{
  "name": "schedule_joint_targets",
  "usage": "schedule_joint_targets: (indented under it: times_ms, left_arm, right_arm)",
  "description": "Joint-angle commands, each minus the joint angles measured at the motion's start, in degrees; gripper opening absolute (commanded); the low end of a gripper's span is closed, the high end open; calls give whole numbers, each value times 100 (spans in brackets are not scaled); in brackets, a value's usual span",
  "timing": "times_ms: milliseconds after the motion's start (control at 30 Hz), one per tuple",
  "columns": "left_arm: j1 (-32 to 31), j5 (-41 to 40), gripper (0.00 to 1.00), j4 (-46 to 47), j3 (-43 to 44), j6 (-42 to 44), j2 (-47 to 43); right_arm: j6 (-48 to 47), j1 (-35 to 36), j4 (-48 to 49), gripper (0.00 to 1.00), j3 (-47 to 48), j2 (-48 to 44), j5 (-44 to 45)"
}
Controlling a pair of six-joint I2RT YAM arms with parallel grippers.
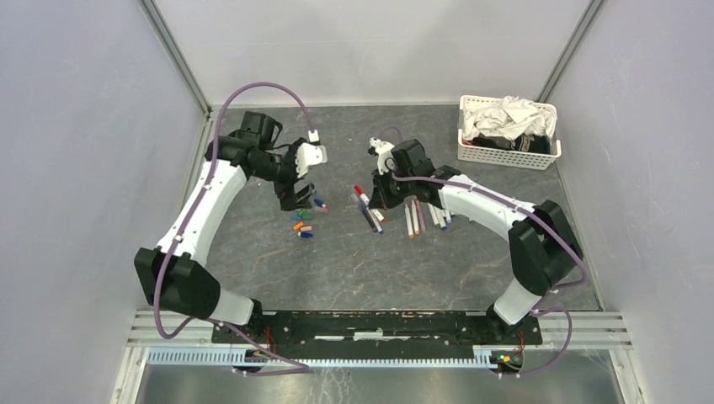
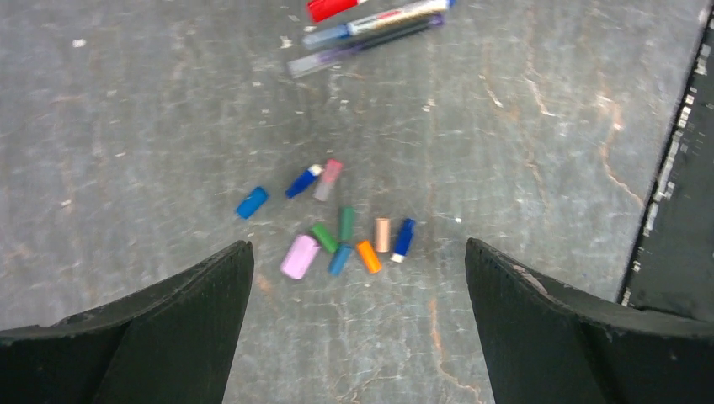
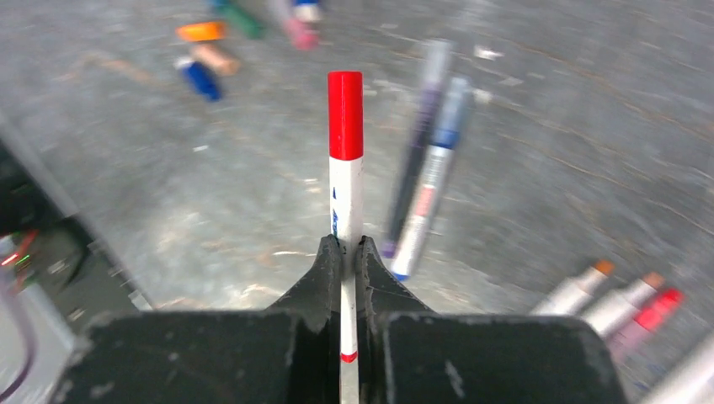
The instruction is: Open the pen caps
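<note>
– Two right fingers (image 3: 327, 268) are pressed in on the white barrel of a red-capped pen (image 3: 345, 194), with only the barrel between them. The red cap (image 3: 345, 114) is on and points away from the wrist, towards the left side of the surface (image 3: 547, 126).

– And the other arm?

– Its left fingers (image 2: 194, 303) are spread wide with nothing between them. They hang over the loose caps (image 2: 341, 240), a small scatter of blue, green, orange, lilac and pink that lies left of centre.

– So which step is this?

– I'd say the grip on the next pen is made and the pull is not yet done. The next move needs the left fingers brought across to the red cap and closed on it alone. Then comes a straight tug along the barrel while the right side holds firm.

– Where are the remaining pens?

– Two pens (image 3: 425, 168) lie just left and in front of the held one. Several uncapped pens (image 1: 425, 217) sit in a row further right, under the right forearm. A white mesh basket (image 1: 508, 156) of cloth stands well apart at the far right.

– What can't you make out?

– From above, the right wrist covers its own fingers. The wrist view is blurred beyond the cap, though the barrel's rear end shows past the fingertips. The pen is lifted, but I can't tell whether the two beside it are capped.
</note>
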Motion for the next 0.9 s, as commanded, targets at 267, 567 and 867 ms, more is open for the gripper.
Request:
schedule_joint_targets:
  times_ms: [267, 567, 867]
  left_arm:
    - [-861, 436, 95, -583, -867, 1937, -193]
    - [-1099, 240, 62, -920, -888, 2227, 111]
    - [-1230, 221, 38, -1097, -871, 2256, 294]
  right_arm:
    - [-40, 525, 130, 0, 516, 337, -3836]
    - [324, 612, 594, 0, 579, 514, -4334]
    - [500, 606, 805, 0, 614, 688, -4422]
